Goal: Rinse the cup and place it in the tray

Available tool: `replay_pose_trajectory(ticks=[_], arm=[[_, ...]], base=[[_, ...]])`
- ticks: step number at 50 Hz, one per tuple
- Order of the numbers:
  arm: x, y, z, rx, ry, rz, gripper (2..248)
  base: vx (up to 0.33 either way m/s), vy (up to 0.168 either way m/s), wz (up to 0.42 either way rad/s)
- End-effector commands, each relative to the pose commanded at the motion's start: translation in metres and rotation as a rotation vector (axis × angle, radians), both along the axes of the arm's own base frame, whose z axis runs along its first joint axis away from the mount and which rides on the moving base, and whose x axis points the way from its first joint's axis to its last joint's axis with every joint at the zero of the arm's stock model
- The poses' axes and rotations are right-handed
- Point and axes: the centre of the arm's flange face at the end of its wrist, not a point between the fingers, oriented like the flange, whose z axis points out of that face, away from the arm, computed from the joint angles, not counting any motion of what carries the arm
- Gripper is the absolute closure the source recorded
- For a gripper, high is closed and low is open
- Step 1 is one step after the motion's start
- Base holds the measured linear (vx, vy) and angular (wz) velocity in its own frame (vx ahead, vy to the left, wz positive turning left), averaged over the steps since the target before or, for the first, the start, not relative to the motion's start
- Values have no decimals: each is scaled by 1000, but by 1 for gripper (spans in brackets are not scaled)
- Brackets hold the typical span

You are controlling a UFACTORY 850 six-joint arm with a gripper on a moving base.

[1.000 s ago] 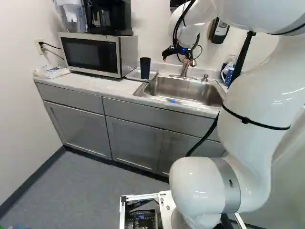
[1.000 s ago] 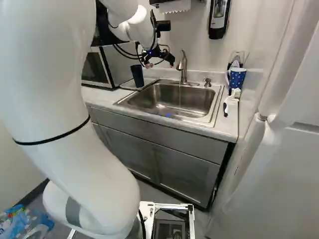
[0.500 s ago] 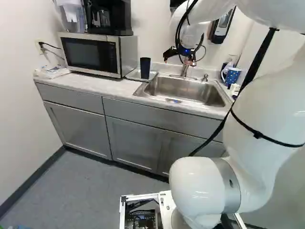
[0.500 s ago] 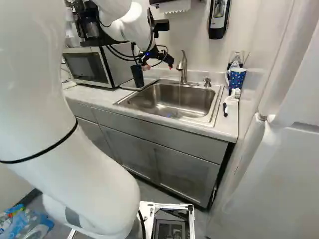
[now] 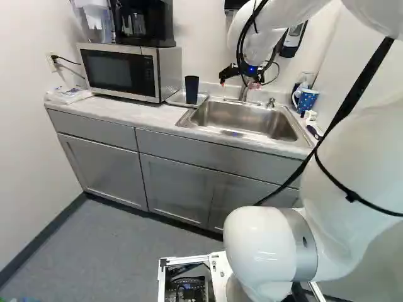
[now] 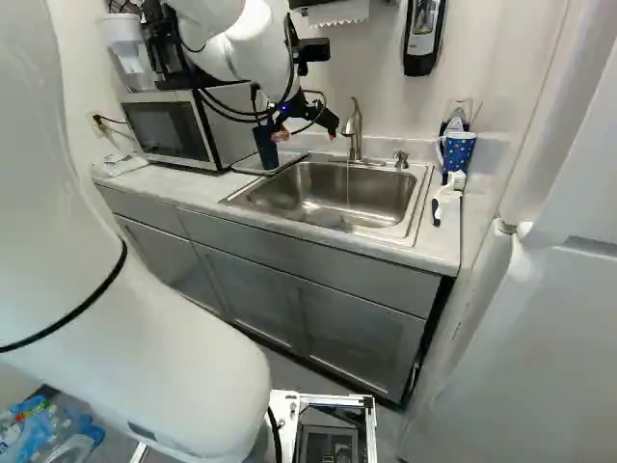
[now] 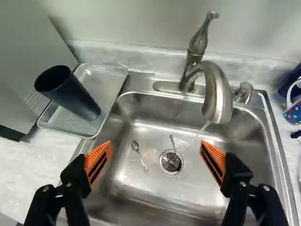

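Observation:
Over the sink, my gripper (image 5: 238, 82) hangs from the arm. In the wrist view the gripper (image 7: 155, 148) is wide open with nothing between its orange pads, the sink basin below. The dark cup (image 7: 70, 92) stands upright in the metal tray (image 7: 109, 96) beside the sink, outside the gripper and off to one side. The same cup (image 6: 265, 148) shows beyond the gripper in the right base view. A thin stream of water runs from the faucet (image 7: 216, 92), ahead of the gripper.
Two spoons (image 7: 140, 155) lie in the basin near the drain (image 7: 170, 162). The microwave (image 5: 119, 70) stands beside the tray. Past the sink's other side are a blue patterned mug (image 6: 457, 151) and a white brush (image 6: 446, 193). A soap dispenser (image 6: 422, 37) hangs above.
The arm's large links have swung outward and lower, uncovering the mug and brush in the left base view. My gripper has dropped slightly and stayed open. Base, cup and tray are unmoved.

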Motion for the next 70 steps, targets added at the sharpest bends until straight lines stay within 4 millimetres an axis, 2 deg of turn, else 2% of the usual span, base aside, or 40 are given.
replay_pose_trajectory(ticks=[44, 70], arm=[[-12, -24, -7, 18, 109, -57, 3], [-12, -24, -7, 18, 109, -58, 3]], base=[[0, 0, 0], [0, 0, 0]])
